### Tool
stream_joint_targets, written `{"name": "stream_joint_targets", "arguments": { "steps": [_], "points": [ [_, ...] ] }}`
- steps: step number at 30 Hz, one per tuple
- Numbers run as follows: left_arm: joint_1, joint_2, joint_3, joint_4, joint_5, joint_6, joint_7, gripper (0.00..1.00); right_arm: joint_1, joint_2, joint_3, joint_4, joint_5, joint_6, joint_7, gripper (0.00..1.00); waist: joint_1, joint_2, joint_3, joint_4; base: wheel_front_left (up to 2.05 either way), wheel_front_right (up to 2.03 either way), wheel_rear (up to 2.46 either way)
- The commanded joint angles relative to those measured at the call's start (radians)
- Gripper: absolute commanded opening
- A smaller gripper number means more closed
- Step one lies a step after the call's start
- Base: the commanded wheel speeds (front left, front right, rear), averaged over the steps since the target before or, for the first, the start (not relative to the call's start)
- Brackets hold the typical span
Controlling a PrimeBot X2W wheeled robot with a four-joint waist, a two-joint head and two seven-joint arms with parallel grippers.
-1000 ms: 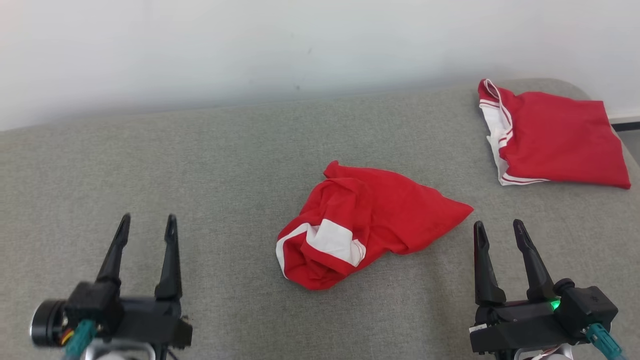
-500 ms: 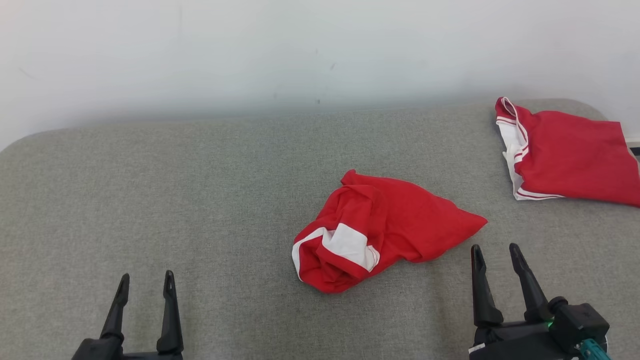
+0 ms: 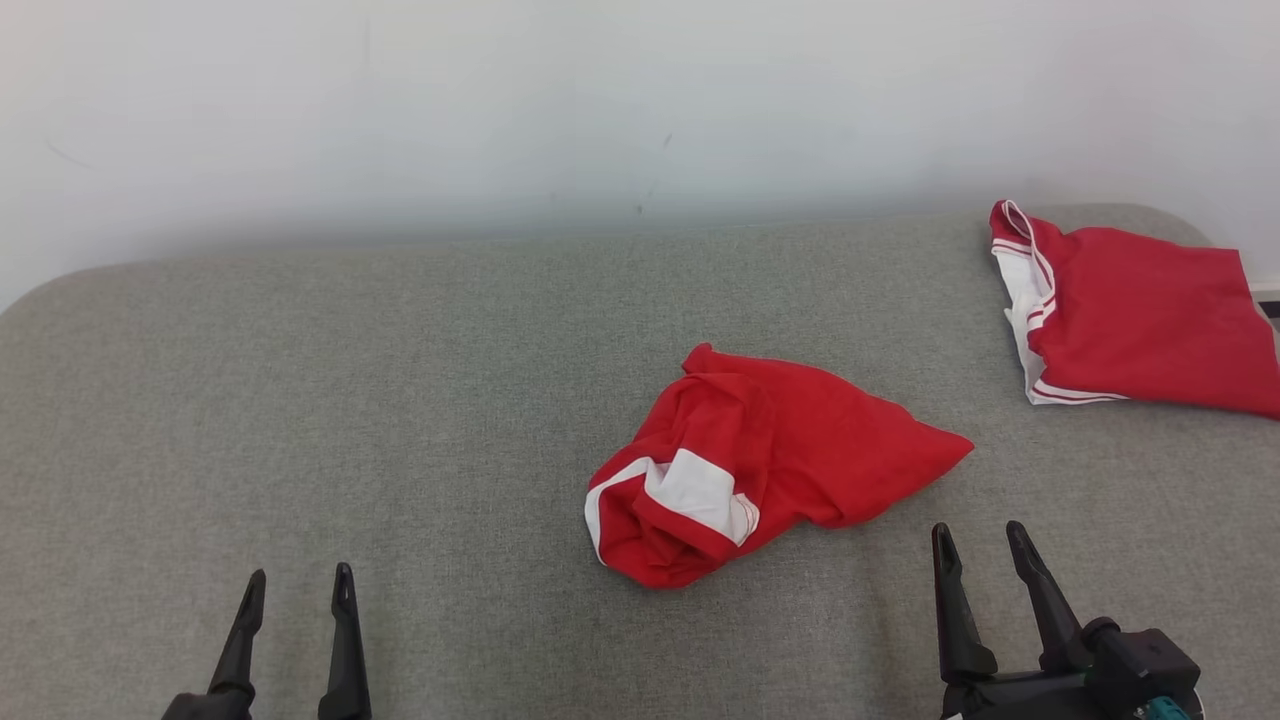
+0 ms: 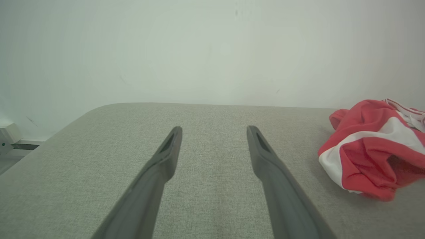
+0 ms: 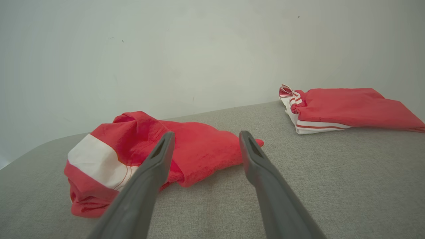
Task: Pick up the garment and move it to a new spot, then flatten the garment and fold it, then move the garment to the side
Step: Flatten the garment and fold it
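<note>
Crumpled red garment point(image 3: 790, 440) on the tabletop point(image 3: 400, 400), ahead and left of the right gripper point(image 3: 978, 527) fingers. Folds hide its outline (gripper bases are cut off). Its long axis runs from the white-banded end, nearer the left gripper point(image 3: 300, 572), to a pointed tip. Both pairs of fingers are spread, empty.

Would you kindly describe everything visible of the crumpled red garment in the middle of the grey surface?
The crumpled garment is red, soft-looking fabric with a white panel edged by thin red lines at its near-left end. It lies bunched and wrinkled, tapering to a point on the right, on the grey padded surface. Nothing else touches it; the open right gripper is apart from it.
</note>
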Motion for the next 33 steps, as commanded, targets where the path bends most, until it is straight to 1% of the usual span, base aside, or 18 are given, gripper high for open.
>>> {"name": "stream_joint_targets", "arguments": {
  "steps": [1,7,20,24,33],
  "points": [
    [0.015,-0.004,0.003,0.002,0.014,-0.003,-0.003,1.0,0.005,0.002,0.004,0.001,0.006,-0.003,0.0,1.0,0.0,0.0,-0.001,-0.002,0.0,0.0,0.0],
    [0.017,-0.005,-0.002,0.002,0.03,-0.007,-0.003,1.0,0.002,0.002,0.006,0.009,0.008,-0.003,0.0,1.0,0.0,0.0,-0.001,-0.003,0.0,0.0,0.0],
    [0.018,-0.005,-0.019,0.005,0.02,0.004,-0.003,1.0,0.0,0.002,0.005,0.019,0.009,-0.003,0.0,1.0,0.0,0.0,-0.005,-0.004,0.0,0.0,0.0],
    [0.009,-0.005,-0.009,0.015,0.027,-0.008,-0.003,1.0,-0.005,0.002,0.007,0.018,0.01,-0.003,0.0,1.0,0.0,0.0,-0.002,-0.007,0.0,0.0,0.0],
    [0.007,-0.005,-0.014,0.01,0.028,-0.004,-0.003,1.0,-0.005,0.002,0.005,0.017,0.011,-0.003,0.0,1.0,0.0,0.0,0.003,-0.008,0.0,0.0,0.0]
  ]
}}
